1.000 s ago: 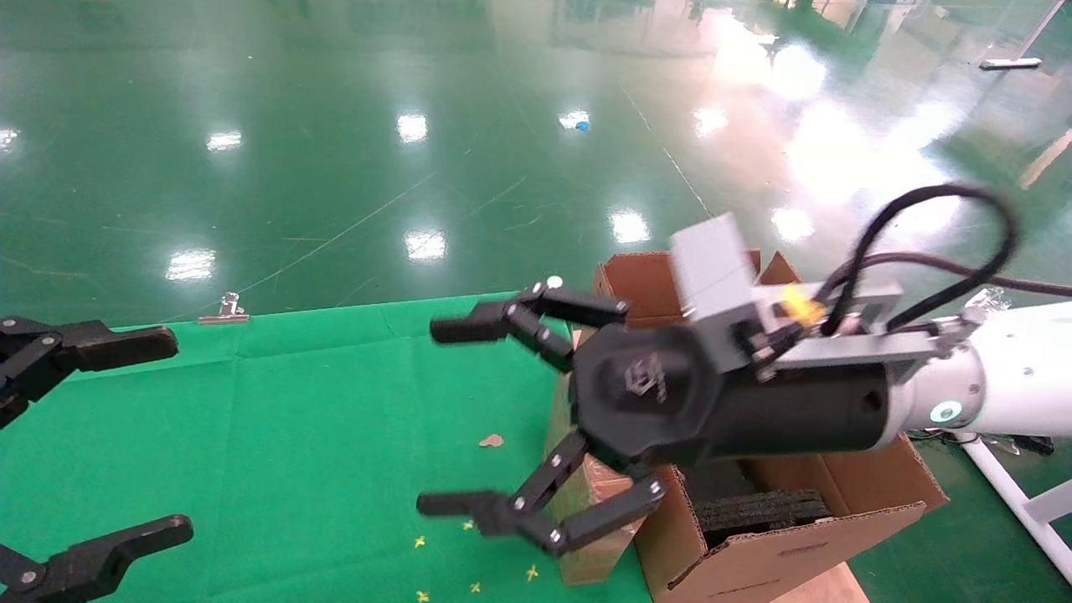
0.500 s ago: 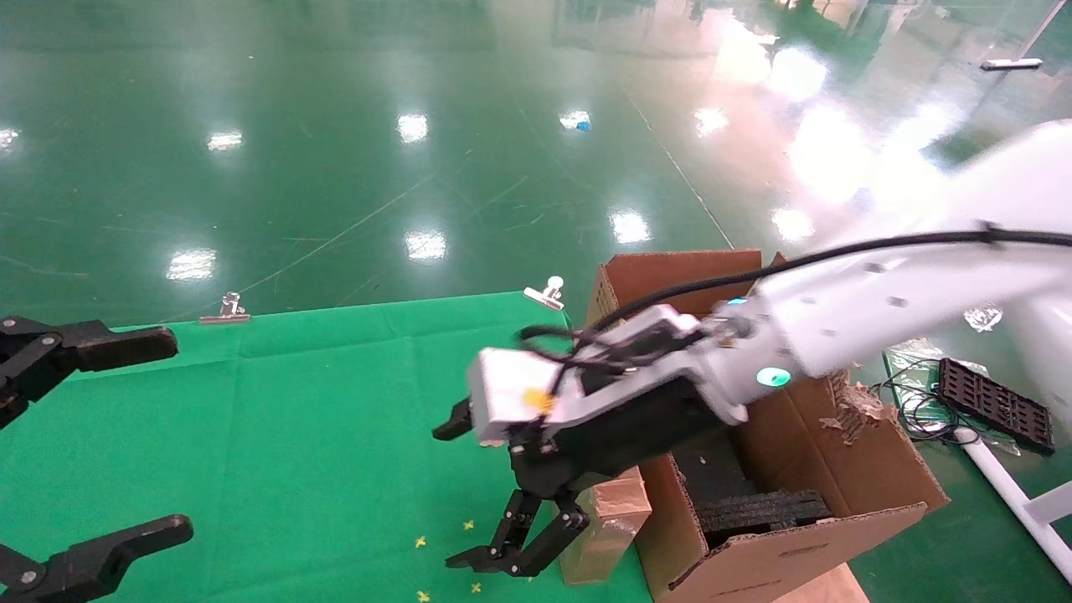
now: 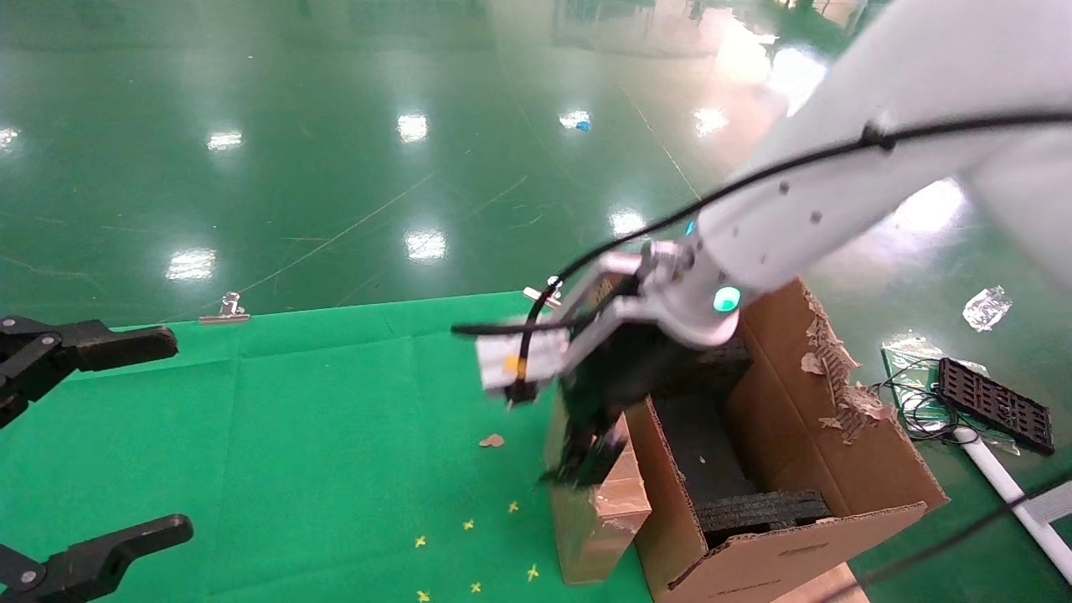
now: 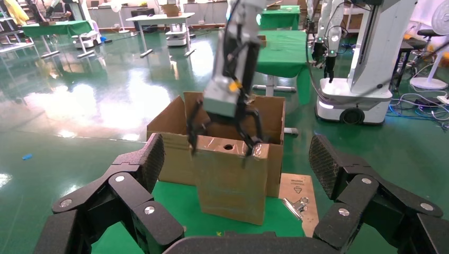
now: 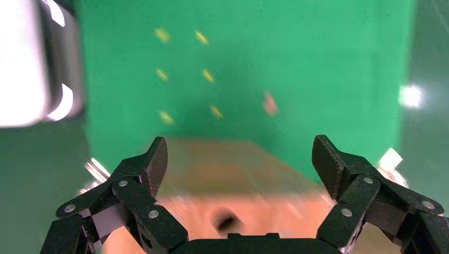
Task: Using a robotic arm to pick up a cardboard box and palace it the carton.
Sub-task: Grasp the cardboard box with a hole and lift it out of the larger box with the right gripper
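The cardboard box (image 3: 599,511) stands upright at the table's (image 3: 293,419) right edge, close to the near corner, pressed against the carton (image 3: 837,469) that sits just off that edge. The robotic arm (image 3: 787,226) reaches down over it, and the right gripper (image 4: 224,132) has its fingers (image 4: 193,129) spread, held over the box's top face without pinching it. The left gripper (image 4: 233,185) hangs over the table's near left corner, spread wide and holding nothing.
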